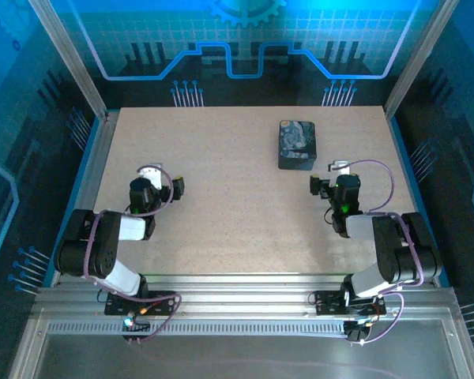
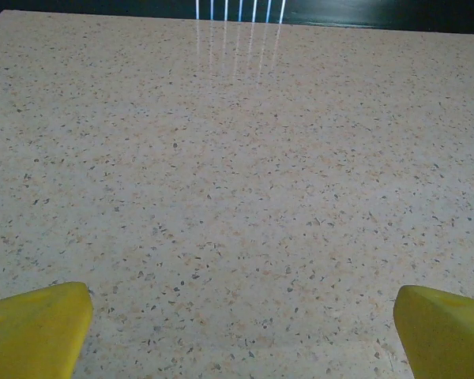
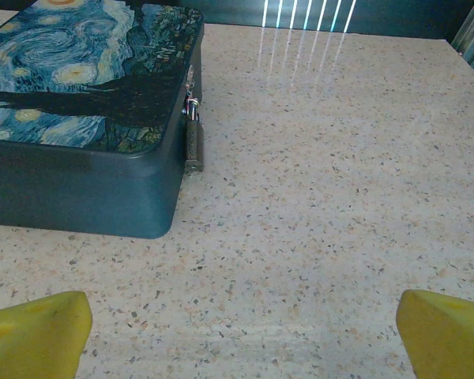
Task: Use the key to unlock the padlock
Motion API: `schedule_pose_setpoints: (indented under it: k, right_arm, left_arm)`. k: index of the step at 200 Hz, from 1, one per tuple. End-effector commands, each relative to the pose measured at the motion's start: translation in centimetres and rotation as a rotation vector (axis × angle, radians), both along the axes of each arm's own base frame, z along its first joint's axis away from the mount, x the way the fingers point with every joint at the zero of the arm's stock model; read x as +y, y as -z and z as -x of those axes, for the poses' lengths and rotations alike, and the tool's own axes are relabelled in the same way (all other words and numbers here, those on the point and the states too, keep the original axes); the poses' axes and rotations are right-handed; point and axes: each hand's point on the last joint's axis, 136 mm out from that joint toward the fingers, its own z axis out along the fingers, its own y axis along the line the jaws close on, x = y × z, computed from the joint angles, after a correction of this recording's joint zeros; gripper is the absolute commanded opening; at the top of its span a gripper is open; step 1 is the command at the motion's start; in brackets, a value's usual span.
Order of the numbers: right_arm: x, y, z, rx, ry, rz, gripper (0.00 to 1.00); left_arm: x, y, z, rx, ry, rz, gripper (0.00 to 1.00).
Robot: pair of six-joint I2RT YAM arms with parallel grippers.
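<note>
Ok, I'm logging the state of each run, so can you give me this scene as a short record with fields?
table: light, speckled
box: dark, blue swirl picture on the lid, lid down, on the far right part of the table
padlock: hangs at the latch on the box's side, against the box wall
left gripper: fingers wide apart, nothing between them, over bare table
right gripper: fingers wide apart, nothing between them, facing the box and padlock
task state: padlock not yet touched
</note>
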Motion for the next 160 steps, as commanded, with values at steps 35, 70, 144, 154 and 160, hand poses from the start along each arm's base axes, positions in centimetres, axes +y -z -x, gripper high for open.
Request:
schedule_pose_setpoints:
  k: [35, 70, 144, 154, 160]
  right_arm:
    - [-0.03, -0.61, -0.12, -0.033, 0.016, 0.000, 1.00]
    - [-0.09, -0.64, -0.15, -0.033, 0.019, -0.001, 1.00]
    - [-0.04, -0.61, -0.14, -0.033, 0.016, -0.001, 1.00]
    - [-0.05, -0.61, -0.13, -0.033, 0.017, -0.001, 1.00]
    - [-0.07, -0.68, -0.18, -0.035, 0.017, -0.001, 1.00]
  left_arm:
    - [0.11, -1.06, -0.65, -0.043, 0.000, -0.012, 0.99]
    - [0.28, -1.10, -0.71, -0.042, -0.011, -0.011, 0.99]
    - [0.37, -1.09, -0.72, -0.039, -0.002, 0.011, 0.99]
    - [0.38, -1.02, -0.67, -0.037, -0.002, 0.010, 0.99]
    - [0.37, -1.05, -0.71, -0.038, -0.002, 0.011, 0.99]
